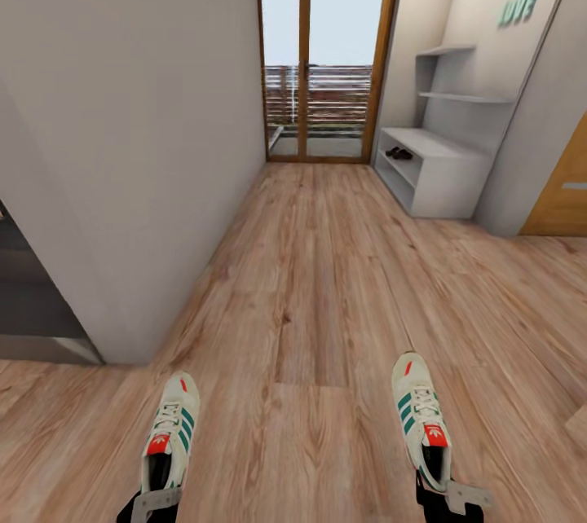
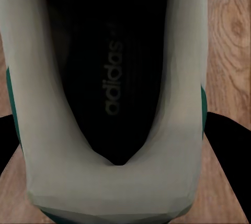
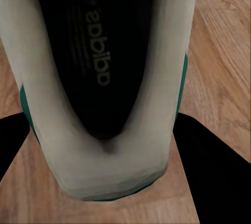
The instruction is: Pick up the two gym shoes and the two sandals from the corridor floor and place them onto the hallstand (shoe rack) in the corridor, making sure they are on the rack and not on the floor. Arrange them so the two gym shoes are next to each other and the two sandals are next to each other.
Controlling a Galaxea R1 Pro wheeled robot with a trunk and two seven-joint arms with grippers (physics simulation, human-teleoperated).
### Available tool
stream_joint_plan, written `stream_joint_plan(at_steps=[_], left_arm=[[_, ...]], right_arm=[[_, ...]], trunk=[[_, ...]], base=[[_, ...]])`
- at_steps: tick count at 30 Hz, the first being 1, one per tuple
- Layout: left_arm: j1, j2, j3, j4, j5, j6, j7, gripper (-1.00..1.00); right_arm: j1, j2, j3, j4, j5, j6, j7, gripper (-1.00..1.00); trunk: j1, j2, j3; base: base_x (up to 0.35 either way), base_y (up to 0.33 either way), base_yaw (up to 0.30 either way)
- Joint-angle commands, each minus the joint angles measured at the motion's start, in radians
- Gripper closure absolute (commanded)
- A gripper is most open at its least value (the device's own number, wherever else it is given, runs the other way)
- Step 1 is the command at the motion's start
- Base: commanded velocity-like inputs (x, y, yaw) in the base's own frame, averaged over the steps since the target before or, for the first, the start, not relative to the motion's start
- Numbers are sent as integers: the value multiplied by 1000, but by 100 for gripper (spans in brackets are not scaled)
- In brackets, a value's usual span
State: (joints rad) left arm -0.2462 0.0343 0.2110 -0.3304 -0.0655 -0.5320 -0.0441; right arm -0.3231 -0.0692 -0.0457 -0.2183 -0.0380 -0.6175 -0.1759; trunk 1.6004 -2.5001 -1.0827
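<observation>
A long corridor seen from the robot's head, with a wood-plank floor (image 1: 326, 279) running toward a glass door (image 1: 326, 59) at the far end.

At the lower left, the left gripper (image 1: 151, 503) holds a cream-white sneaker (image 1: 169, 433) by its heel, toe pointing away down the corridor. The shoe has green side stripes and a red tongue label; the label's print is too small to read. In the left wrist view the same sneaker (image 2: 112, 182) is seen from the heel end, its dark insole printed "adidas" in grey, with the dark fingers (image 2: 230, 145) pressed against both sides of the heel.

A plain grey wall (image 1: 139, 124) fills the left side of the corridor.

At the lower right, the right gripper (image 1: 452, 498) grips the second sneaker (image 1: 421, 417) the same way, by the heel with the toe forward. The right wrist view shows this sneaker (image 3: 112, 166) from behind, "adidas" on its insole, and a dark finger (image 3: 214, 161) tight against each side.

Farther off on the right stands a pale grey shoe rack (image 1: 432, 173) against the wall. A pair of brown sandals (image 1: 399, 153) sits side by side on the shelf under its flat top. Above the shelves, green wall letters (image 1: 519, 8) read roughly "LOVE", not clearly.
</observation>
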Motion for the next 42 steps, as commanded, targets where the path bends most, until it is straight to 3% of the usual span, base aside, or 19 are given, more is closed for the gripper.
stream_joint_plan(at_steps=[1,42], left_arm=[[-1,-1,8,1,-7,-3,-5,100],[-1,-2,8,1,-7,-3,-5,100]], right_arm=[[-1,0,-2,1,-4,-4,2,100],[-1,2,-2,1,-3,-4,4,100]], trunk=[[0,0,-1],[0,0,-1]], base=[[340,0,0],[340,0,0]])
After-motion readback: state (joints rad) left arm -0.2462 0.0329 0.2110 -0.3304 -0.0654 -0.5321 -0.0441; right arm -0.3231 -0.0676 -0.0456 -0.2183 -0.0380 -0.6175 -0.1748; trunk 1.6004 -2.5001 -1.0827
